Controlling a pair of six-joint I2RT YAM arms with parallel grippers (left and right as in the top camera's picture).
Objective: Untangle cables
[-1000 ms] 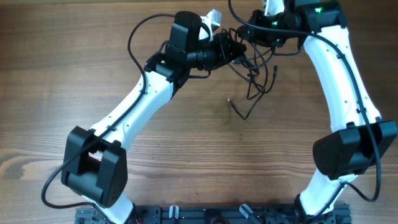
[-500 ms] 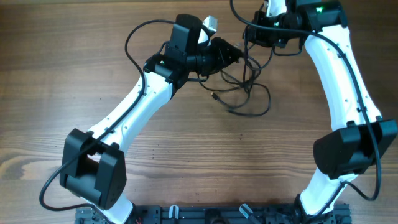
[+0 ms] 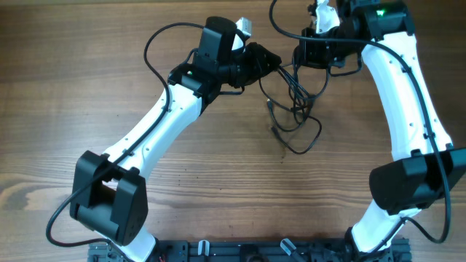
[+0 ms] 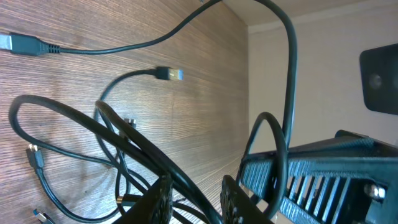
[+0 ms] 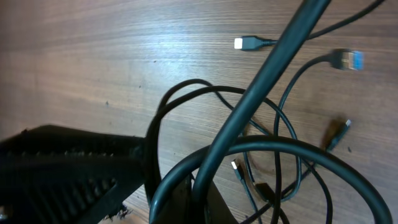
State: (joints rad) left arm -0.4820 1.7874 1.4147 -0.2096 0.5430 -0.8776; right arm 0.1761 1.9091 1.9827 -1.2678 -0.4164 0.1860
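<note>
Two robot arms (image 3: 164, 120) (image 3: 408, 94), one tangled clump of black cables (image 3: 297, 108), one wooden table (image 3: 73, 73)

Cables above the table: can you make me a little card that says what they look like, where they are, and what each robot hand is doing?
cables: thin black cords in one loose tangle, loops crossing each other
place: held up above the wooden table, between the two arms' tips
loose ends: several, one a blue-tipped plug
left gripper: fingers apart, a cord running between them
right gripper: shut on a cord
untangled yet: no
</note>
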